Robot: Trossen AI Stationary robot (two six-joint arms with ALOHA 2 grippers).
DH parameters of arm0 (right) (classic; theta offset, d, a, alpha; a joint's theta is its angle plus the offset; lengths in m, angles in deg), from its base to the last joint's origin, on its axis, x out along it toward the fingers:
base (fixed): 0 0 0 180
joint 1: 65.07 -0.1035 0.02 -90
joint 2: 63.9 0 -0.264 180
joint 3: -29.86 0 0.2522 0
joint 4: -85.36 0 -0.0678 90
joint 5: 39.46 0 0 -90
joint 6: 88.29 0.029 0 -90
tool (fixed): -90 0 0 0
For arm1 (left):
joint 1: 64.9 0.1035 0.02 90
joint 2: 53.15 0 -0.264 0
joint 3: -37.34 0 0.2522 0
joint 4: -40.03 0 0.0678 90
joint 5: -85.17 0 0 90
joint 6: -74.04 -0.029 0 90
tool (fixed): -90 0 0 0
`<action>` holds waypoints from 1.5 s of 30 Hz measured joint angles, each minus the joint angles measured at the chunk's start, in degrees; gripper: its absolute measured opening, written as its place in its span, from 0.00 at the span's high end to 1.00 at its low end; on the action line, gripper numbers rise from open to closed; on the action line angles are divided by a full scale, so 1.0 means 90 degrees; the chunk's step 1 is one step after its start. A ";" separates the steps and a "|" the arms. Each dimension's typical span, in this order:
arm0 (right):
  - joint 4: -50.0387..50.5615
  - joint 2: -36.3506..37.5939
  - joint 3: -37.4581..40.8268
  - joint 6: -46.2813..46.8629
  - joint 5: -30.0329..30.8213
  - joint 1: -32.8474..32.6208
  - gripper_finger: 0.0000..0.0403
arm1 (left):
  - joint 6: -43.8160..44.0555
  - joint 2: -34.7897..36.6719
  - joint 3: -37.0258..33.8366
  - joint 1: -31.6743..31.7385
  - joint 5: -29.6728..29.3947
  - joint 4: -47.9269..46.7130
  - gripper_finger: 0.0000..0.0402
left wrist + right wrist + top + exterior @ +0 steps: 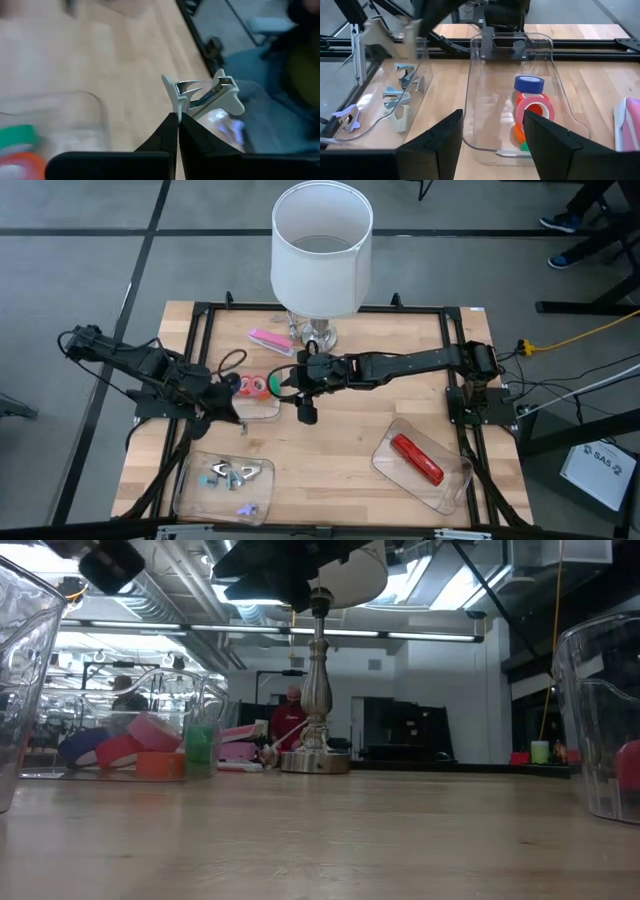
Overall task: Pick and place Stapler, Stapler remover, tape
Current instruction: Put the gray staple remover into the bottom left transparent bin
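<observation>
Left wrist view: a pale staple remover [202, 95] is seen pinched between the pressed-together fingertips of the left hand [178, 120], held in the air beside the clear tape tray [262, 408] and short of the clear tray [195, 498] at the worktop's [330, 450] front left, where other removers [232, 473] lie. The step in hand is judged to be the carrying of this remover; a short move over that tray and a release would be called for next. The right hand [306, 413] is held spread above the tape tray, with nothing between its fingers. Tape rolls [532, 102] are gathered in that tray, a red stapler [416, 459] lies in the right tray [455, 492], and a pink stapler [270, 340] remains near the lamp [320, 250].
</observation>
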 joint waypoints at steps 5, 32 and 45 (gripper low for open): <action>-0.0002 0.0000 0.0000 0.0026 -0.0002 0.0032 0.48 | 0.0391 -0.0277 -0.0012 -0.0464 0.0544 -0.0015 0.99; 0.0036 0.0000 0.0000 -0.0002 -0.0002 0.0080 0.48 | 0.3754 -0.1762 -0.0016 -0.2302 0.1346 0.0353 0.99; 0.0267 0.0000 0.0002 0.0168 -0.0002 0.0075 0.48 | 0.3194 -0.2403 -0.0019 -0.2367 0.1321 0.1256 0.99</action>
